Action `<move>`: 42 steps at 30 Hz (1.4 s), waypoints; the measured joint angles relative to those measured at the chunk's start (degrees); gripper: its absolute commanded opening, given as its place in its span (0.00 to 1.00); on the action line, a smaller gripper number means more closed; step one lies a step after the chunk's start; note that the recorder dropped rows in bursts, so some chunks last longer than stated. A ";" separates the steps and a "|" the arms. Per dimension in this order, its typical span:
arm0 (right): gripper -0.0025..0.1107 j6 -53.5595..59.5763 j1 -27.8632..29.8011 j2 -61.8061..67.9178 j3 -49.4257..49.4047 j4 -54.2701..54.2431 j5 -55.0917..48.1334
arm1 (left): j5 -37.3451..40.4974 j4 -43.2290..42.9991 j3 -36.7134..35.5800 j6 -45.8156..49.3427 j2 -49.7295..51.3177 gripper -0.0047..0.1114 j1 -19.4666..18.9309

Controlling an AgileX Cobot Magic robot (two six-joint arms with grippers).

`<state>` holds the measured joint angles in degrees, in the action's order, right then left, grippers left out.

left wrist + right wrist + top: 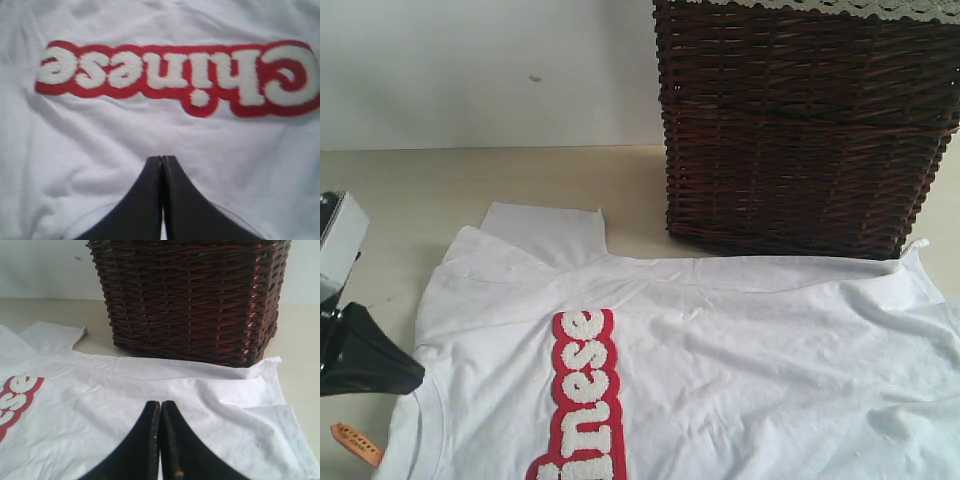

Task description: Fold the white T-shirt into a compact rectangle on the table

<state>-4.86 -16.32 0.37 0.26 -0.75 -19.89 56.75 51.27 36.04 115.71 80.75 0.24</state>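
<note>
The white T-shirt [720, 360] lies spread flat on the table [410, 190], its red band of fuzzy white lettering [585, 400] running toward the front edge. An orange tag [355, 443] pokes out by the collar. One sleeve [545, 228] lies flat at the back left. My left gripper [415, 378] hovers at the collar, shut and empty; in the left wrist view it [163, 159] sits just short of the lettering [180, 77]. My right gripper [161, 404] is shut, empty, above the shirt's lower part [150, 385]. It does not show in the exterior view.
A dark wicker basket [800, 120] with a lace-edged liner [840, 8] stands at the back right, its base touching the shirt's far edge [190, 300]. A pale wall [470, 70] rises behind the table.
</note>
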 measured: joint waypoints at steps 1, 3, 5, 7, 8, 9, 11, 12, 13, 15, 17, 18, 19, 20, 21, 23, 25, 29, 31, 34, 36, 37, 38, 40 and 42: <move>0.02 0.00 0.00 0.00 0.00 0.00 0.00 | -0.34 -0.61 -0.92 -0.39 -0.56 0.04 0.00; 0.02 0.00 0.00 0.00 0.00 0.00 0.00 | -3.73 -0.10 -3.47 -1.48 -1.23 0.04 0.00; 0.02 0.00 0.00 0.00 0.00 0.00 0.00 | -8.07 3.12 -6.31 0.31 -1.23 0.04 0.00; 0.02 0.00 0.00 0.00 0.00 0.00 0.00 | -10.65 8.68 -8.57 3.09 -1.23 0.04 0.00; 0.02 0.00 0.00 0.00 0.00 0.00 0.00 | -10.93 10.44 -9.00 3.51 -1.23 0.04 0.00; 0.02 0.00 0.00 0.00 0.00 0.00 0.00 | -10.97 13.09 -9.29 4.02 -1.11 0.04 0.00; 0.02 0.00 0.00 0.00 0.00 0.00 0.00 | -10.76 16.87 -9.38 4.16 0.07 0.04 0.50; 0.02 0.00 0.00 0.00 0.00 0.00 0.00 | -11.00 17.88 -9.38 4.16 0.79 0.04 1.30; 0.02 0.00 0.00 0.00 0.00 0.00 0.00 | -12.00 18.94 -9.38 4.16 2.23 0.04 3.03; 0.02 0.00 0.00 0.00 0.00 0.00 0.00 | -17.33 21.76 -9.38 4.27 5.49 0.04 7.58; 0.02 0.00 0.00 0.00 0.00 0.00 0.00 | -23.46 26.30 -9.24 4.27 8.99 0.04 12.61; 0.02 0.00 0.00 0.00 0.00 0.00 0.00 | -24.61 28.20 -8.84 4.27 10.06 0.04 14.90; 0.02 0.00 0.00 0.00 0.00 0.00 0.00 | -25.14 30.49 -7.62 4.27 11.22 0.04 18.25; 0.02 0.00 0.00 0.00 0.00 0.00 0.00 | -25.23 31.60 -6.50 4.27 11.83 0.04 20.76; 0.02 0.00 0.00 0.00 0.00 0.00 0.00 | -25.55 32.14 -5.67 4.27 12.49 0.04 22.31; 0.02 0.00 0.00 0.00 0.00 0.00 0.00 | -26.66 32.88 -3.74 4.38 14.05 0.04 25.72; 0.02 0.00 0.00 0.00 0.00 0.00 0.00 | -28.02 33.23 -2.24 4.38 15.78 0.04 28.04; 0.02 0.00 0.00 0.00 0.00 0.00 0.00 | -29.55 33.36 0.15 4.38 20.48 0.04 30.13; 0.02 0.00 0.00 0.00 0.00 0.00 0.00 | -29.76 33.36 0.81 4.38 22.66 0.04 30.95; 0.02 0.00 0.00 0.00 0.00 0.00 0.00 | -29.72 33.51 2.11 4.38 25.19 0.04 31.99; 0.02 0.00 0.00 0.00 0.00 0.00 0.00 | -29.44 33.80 3.24 4.38 26.00 0.04 32.66; 0.02 0.00 0.00 0.00 0.00 0.00 0.00 | -29.35 33.80 3.81 4.38 26.30 0.04 32.93; 0.02 0.00 0.00 0.00 0.00 0.00 0.00 | -29.35 33.80 4.33 4.38 26.60 0.04 33.19; 0.02 0.00 0.00 0.00 0.00 0.00 0.00 | -29.30 33.58 5.62 4.38 27.13 0.04 34.00; 0.02 0.00 0.00 0.00 0.00 0.00 0.00 | -29.30 33.35 6.75 4.38 27.50 0.04 34.63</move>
<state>-4.86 -16.32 0.37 0.26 -0.75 -19.89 27.45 84.62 42.79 120.08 108.25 34.87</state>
